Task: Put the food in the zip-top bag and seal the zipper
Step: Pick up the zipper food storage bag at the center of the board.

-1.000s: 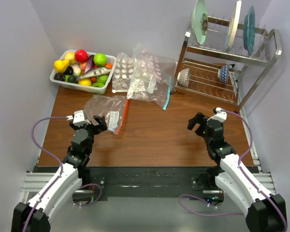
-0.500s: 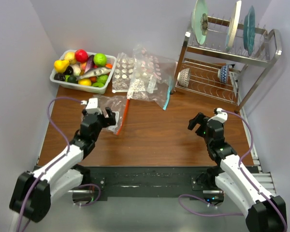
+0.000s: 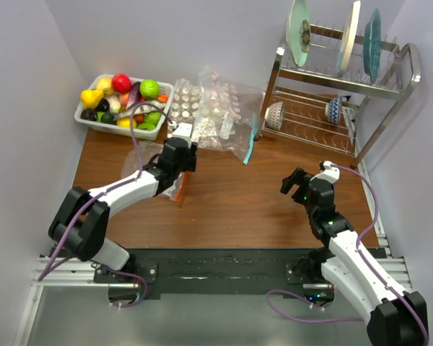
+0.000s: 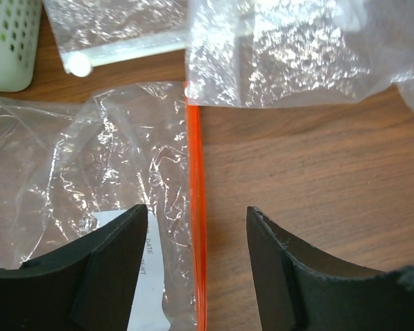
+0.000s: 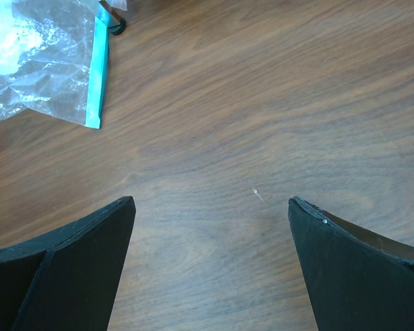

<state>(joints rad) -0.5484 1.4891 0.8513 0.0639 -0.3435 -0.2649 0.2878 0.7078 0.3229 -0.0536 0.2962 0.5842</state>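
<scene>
From above, the left gripper point(image 3: 185, 160) had swung farther and rightward since a second earlier, to above the zip-top bag point(image 3: 141, 154) left of centre on the worktop point(image 3: 238, 209). The right gripper point(image 3: 296, 184) had not moved. The food point(image 3: 123, 101) sat in a white bin point(image 3: 90, 121) far left.

Only the left wrist view showed its fingers point(image 4: 110, 265) spread astride the orange zipper point(image 4: 195, 172), not touching it.

The right wrist view showed fingers point(image 5: 69, 255) spread wide above the worktop, with a teal-stripped bag point(image 5: 48, 62) far left.

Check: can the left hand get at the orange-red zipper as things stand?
Probably yes. The left hand straddles the zipper with fingers apart, and the strip lies bare there; only its far end meets another clear bag.
</scene>
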